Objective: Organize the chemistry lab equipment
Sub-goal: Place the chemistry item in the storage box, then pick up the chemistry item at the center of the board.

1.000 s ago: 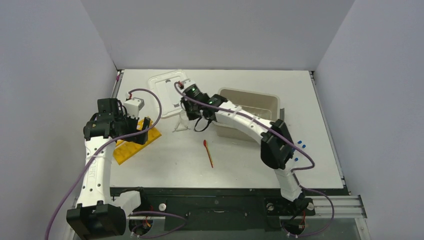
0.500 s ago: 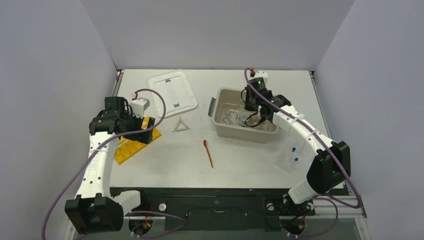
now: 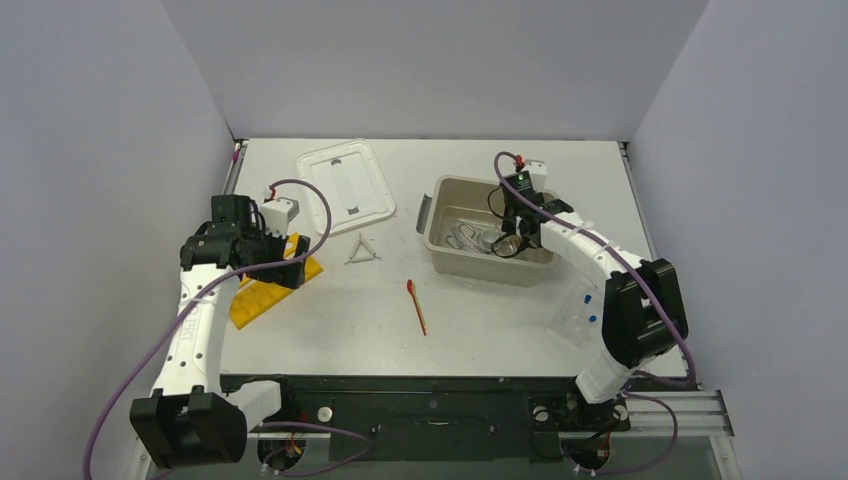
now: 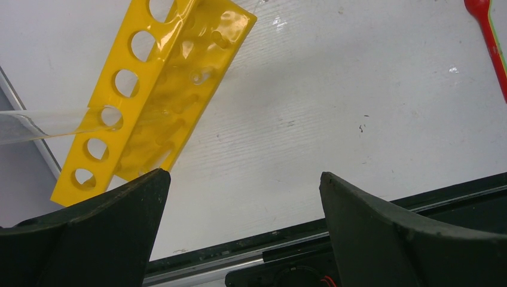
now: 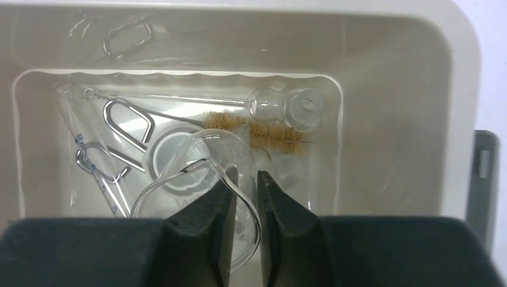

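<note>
My right gripper [image 5: 244, 176] is down inside the beige tub [image 5: 388, 119], shut on the rim of a clear glass dish [image 5: 179, 170] that leans over the other items. Under it lie metal tongs [image 5: 128, 125], a brush [image 5: 263, 128] and two small clear vials [image 5: 287, 107]. From above, the right gripper [image 3: 510, 235] sits over the tub [image 3: 440, 215]. My left gripper [image 4: 245, 176] stands wide open and empty above bare table, just right of the yellow holed rack [image 4: 149, 89]. A clear test tube [image 4: 42, 125] pokes into one rack hole. A red spatula [image 3: 417, 305] lies mid-table.
The white lid [image 3: 345, 180] lies at the back, left of the tub. A small wire triangle [image 3: 362, 250] lies between lid and spatula. A clear holder with blue caps [image 3: 582, 310] sits at the front right. The rack [image 3: 262, 290] lies near the left edge.
The right arm swung from beside the white lid over to the tub and has lowered into it. The left arm shifted only slightly near the rack.
</note>
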